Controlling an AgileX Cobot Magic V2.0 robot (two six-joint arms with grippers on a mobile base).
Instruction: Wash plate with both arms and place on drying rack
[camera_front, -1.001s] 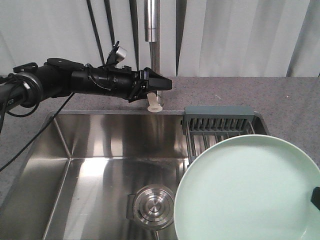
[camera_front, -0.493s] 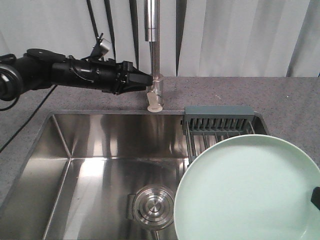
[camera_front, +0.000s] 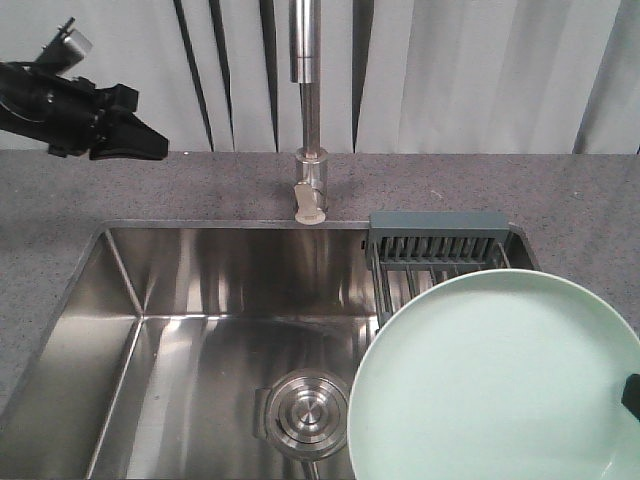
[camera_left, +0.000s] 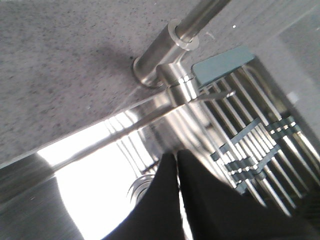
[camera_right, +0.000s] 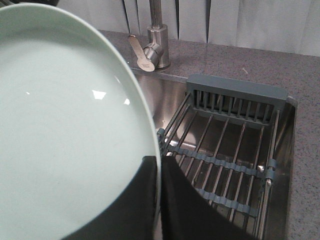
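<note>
Pinched only at its rim by the black right gripper (camera_right: 160, 167), the round pale mint-green plate (camera_front: 490, 380) hangs over the steel-wire drying rack (camera_right: 235, 92) and could tilt or slip into the stainless sink (camera_front: 200, 290), since the black left gripper (camera_left: 178, 170), jaws pressed almost together and empty, sits well apart.

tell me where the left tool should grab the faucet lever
Probably the lever at its free tip, coming from the sink side. It is a flat paddle jutting from the faucet body toward it, so the tip stands clear; close the left tool on its broad faces.
</note>
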